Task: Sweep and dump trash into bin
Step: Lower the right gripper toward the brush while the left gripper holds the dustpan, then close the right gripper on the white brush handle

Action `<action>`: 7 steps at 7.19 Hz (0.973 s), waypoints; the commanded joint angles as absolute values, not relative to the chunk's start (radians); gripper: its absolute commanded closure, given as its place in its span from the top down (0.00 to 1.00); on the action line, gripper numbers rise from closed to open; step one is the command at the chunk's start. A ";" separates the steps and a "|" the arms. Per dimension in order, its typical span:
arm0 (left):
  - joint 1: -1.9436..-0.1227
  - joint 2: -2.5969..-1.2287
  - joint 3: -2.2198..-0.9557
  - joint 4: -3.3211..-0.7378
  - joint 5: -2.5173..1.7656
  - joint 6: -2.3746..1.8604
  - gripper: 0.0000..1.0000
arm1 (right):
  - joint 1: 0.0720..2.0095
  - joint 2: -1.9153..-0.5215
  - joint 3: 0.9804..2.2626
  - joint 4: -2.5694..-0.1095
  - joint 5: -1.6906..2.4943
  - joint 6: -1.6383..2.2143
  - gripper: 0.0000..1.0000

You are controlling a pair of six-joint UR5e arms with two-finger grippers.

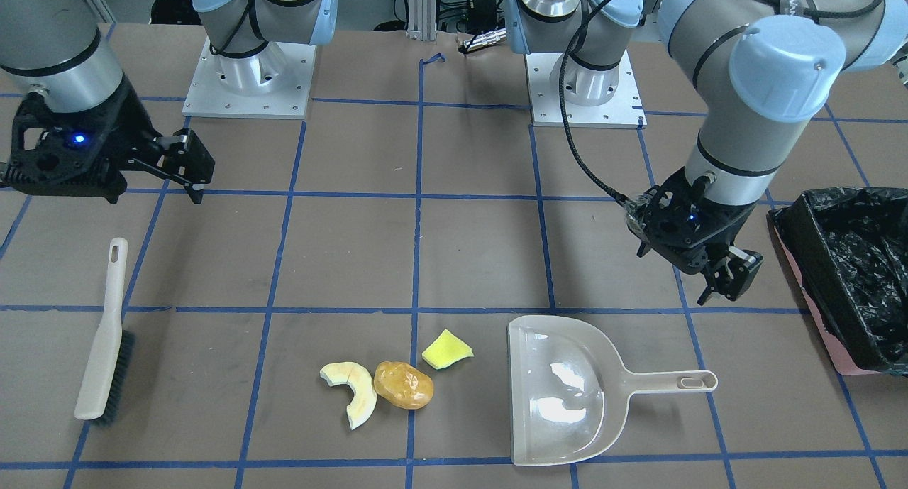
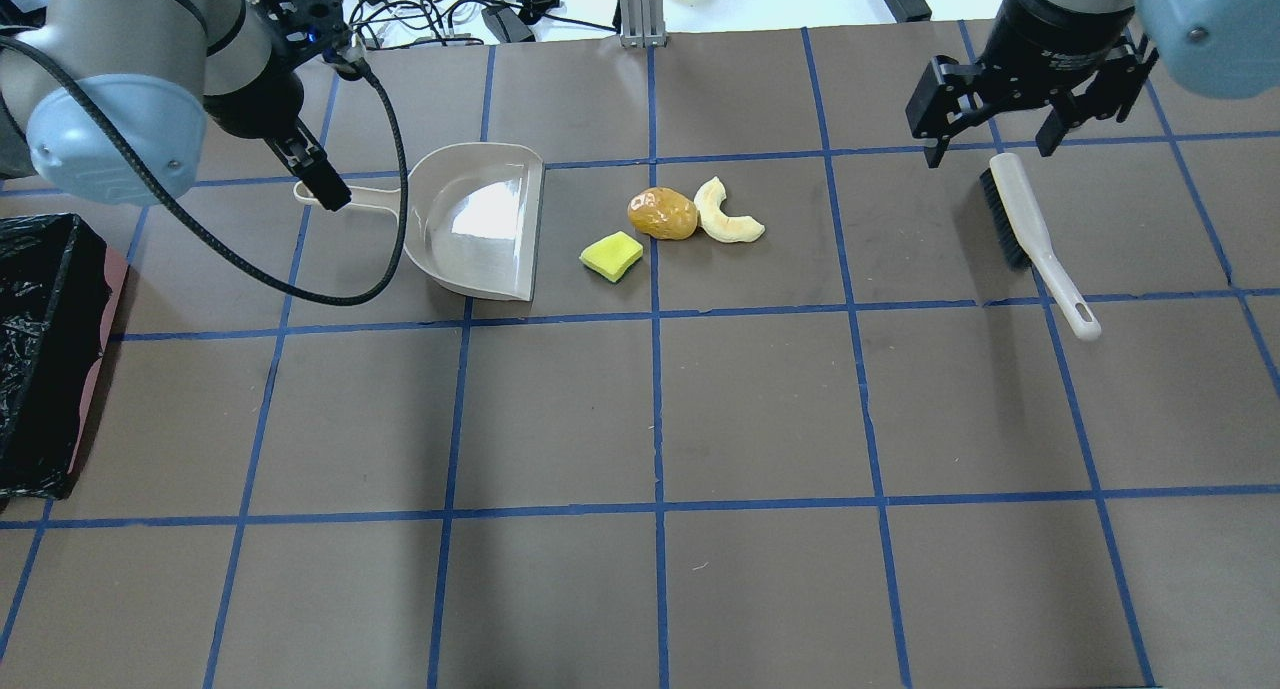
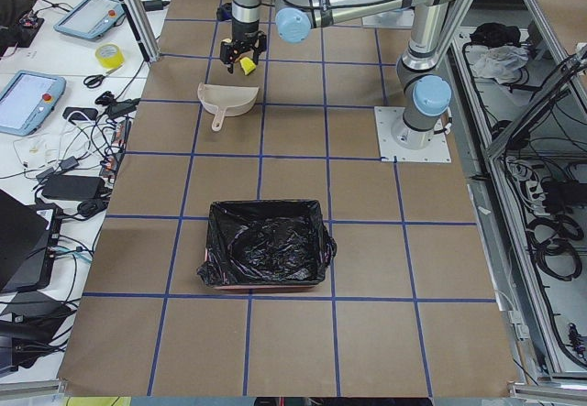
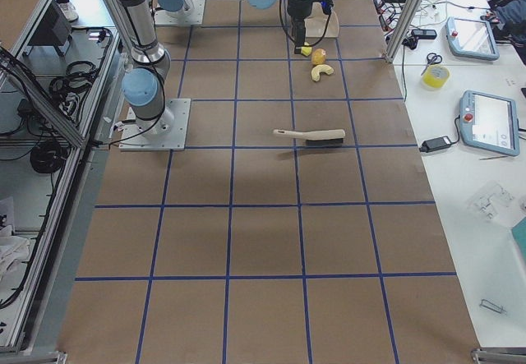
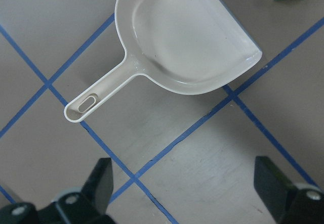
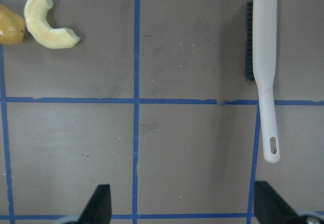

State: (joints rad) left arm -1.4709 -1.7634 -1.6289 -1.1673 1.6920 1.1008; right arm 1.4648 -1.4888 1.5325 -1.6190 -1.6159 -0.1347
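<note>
The trash lies in a group on the brown table: a cream rind slice (image 1: 352,391) (image 2: 727,216), an amber potato-like lump (image 1: 403,385) (image 2: 662,213) and a yellow-green sponge wedge (image 1: 447,350) (image 2: 612,256). A beige dustpan (image 1: 560,393) (image 5: 182,37) lies beside them, its mouth facing the sponge. The bin (image 1: 816,262) (image 2: 105,299), pink with a black bag, stands at the table's left end. My left gripper (image 1: 725,284) (image 5: 187,188) hovers open and empty above the dustpan's handle. My right gripper (image 1: 197,178) (image 6: 182,204) hovers open and empty near the brush (image 1: 106,333) (image 6: 266,67).
Blue tape lines grid the table. The arm bases (image 1: 248,77) stand at the robot's side. Cables and small gear (image 2: 450,9) lie beyond the table's far edge.
</note>
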 commanded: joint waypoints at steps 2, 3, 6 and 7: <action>-1.386 -1.888 -1.576 -1.146 1.674 1.491 1.00 | 1.274 -1.483 1.639 -1.698 -1.599 -0.305 0.99; -1.364 -1.940 -1.522 -1.150 1.668 1.716 1.00 | 1.232 -1.482 1.685 -1.751 -1.598 -0.375 0.99; -1.356 -2.107 -1.404 -1.158 1.672 1.844 1.00 | 1.216 -1.366 1.825 -1.978 -1.612 -0.399 0.99; -1.356 -2.149 -1.387 -1.158 1.667 1.842 1.00 | 1.216 -1.336 1.850 -2.017 -1.624 -0.406 0.98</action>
State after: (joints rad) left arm -1.3581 -2.0914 -1.4228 -1.1551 1.6701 1.8265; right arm 1.2178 -1.3821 1.8110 -1.9468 -1.6127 -0.3966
